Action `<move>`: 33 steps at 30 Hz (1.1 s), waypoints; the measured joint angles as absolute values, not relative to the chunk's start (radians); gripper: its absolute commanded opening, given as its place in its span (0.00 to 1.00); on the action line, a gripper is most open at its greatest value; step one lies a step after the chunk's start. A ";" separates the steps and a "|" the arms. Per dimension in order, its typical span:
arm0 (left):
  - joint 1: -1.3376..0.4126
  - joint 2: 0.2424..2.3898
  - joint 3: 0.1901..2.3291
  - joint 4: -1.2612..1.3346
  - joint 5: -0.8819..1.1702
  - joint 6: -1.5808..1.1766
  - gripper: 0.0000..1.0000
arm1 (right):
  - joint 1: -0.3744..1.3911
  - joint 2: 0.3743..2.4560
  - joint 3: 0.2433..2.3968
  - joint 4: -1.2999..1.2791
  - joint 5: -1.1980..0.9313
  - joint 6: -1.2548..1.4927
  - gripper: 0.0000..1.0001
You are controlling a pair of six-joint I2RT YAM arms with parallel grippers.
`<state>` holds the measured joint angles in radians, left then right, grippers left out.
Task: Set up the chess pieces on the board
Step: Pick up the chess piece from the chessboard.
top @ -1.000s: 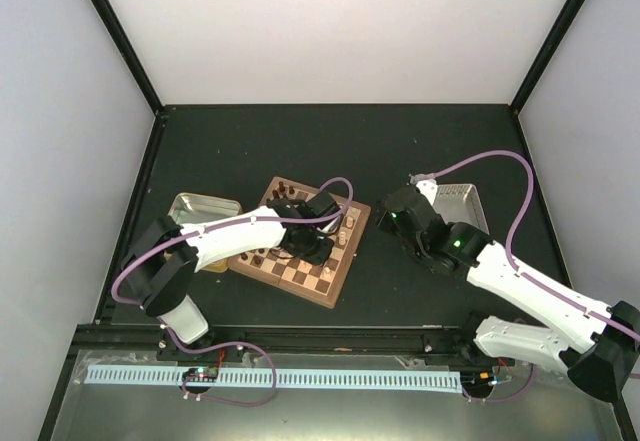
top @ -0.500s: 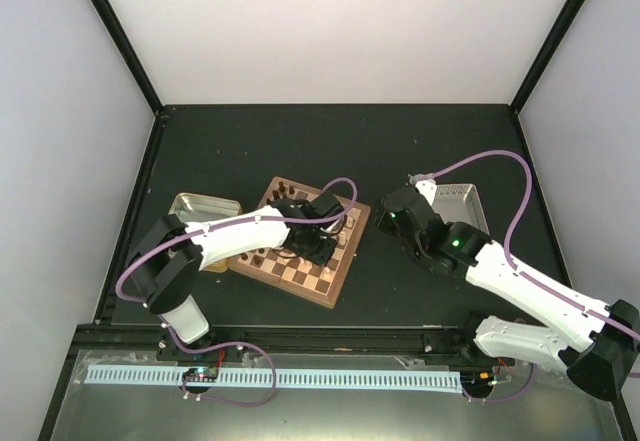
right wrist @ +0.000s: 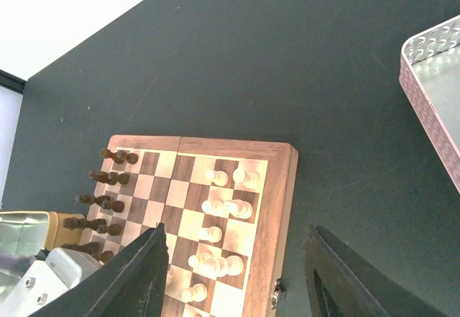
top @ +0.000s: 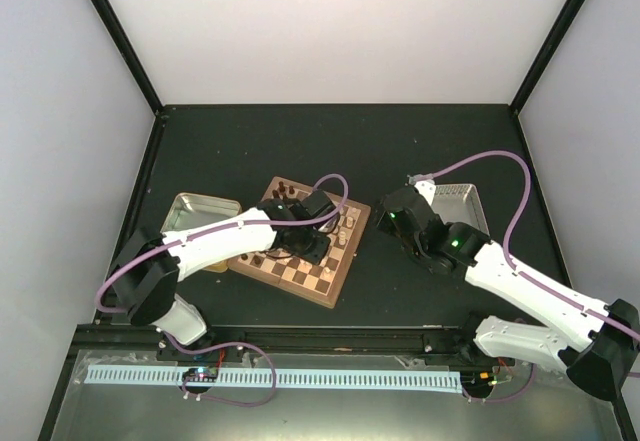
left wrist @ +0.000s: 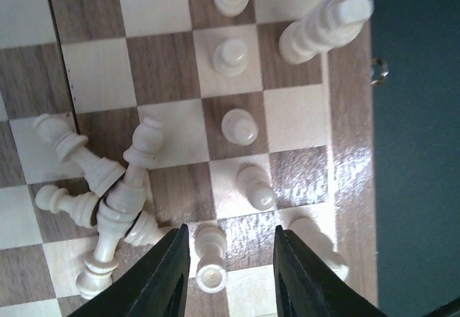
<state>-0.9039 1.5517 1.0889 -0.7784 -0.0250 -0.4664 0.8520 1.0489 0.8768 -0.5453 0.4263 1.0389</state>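
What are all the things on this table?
table: one, black, under everything
chessboard: one, brown and tan checks, left of the middle
cream chess pieces: about a dozen, on one side of the board, some toppled in a heap
dark chess pieces: about ten, brown, along the opposite edge
tin tray: one, gold, left of the board
square tray: one, pinkish-grey, far right
left arm: white, over the board
left jaws: open, above the cream pieces
right arm: white, right side
right jaws: open, beside the board

Fallen chess pieces (left wrist: 108, 195) hemming in the left claw (left wrist: 230, 249)
The toppled heap is crowding one side of it, upright ones are standing ahead; dark table (right wrist: 345, 87) is lying open beyond the board (right wrist: 284, 209) rim.
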 measured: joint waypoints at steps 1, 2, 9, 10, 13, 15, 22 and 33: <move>-0.904 1.552 1.082 -0.781 -0.030 -0.467 0.34 | 0.852 1.050 0.876 -0.545 0.426 1.039 0.52; -0.904 1.552 1.074 -0.782 -0.033 -0.468 0.34 | 0.852 1.051 0.876 -0.545 0.424 1.039 0.52; -0.904 1.553 1.038 -0.790 -0.037 -0.471 0.20 | 0.852 1.058 0.874 -0.539 0.420 1.039 0.52; -0.904 1.554 1.038 -0.789 -0.037 -0.472 0.20 | 0.852 1.058 0.874 -0.539 0.420 1.039 0.52; -0.904 1.560 1.038 -0.788 -0.037 -0.473 0.25 | 0.852 1.058 0.871 -0.539 0.421 1.046 0.52; -0.904 1.568 1.037 -0.788 -0.037 -0.473 0.29 | 0.852 1.058 0.871 -0.540 0.421 1.047 0.52; -0.904 1.573 1.025 -0.788 -0.036 -0.472 0.22 | 0.852 1.058 0.871 -0.539 0.421 1.050 0.52; -0.904 1.571 1.006 -0.779 -0.023 -0.472 0.02 | 0.852 1.062 0.871 -0.539 0.421 1.053 0.51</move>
<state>-0.9039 1.5711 1.0061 -0.7788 -0.0227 -0.4725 0.8520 1.0622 0.8707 -0.5392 0.4210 1.0531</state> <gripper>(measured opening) 0.120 0.510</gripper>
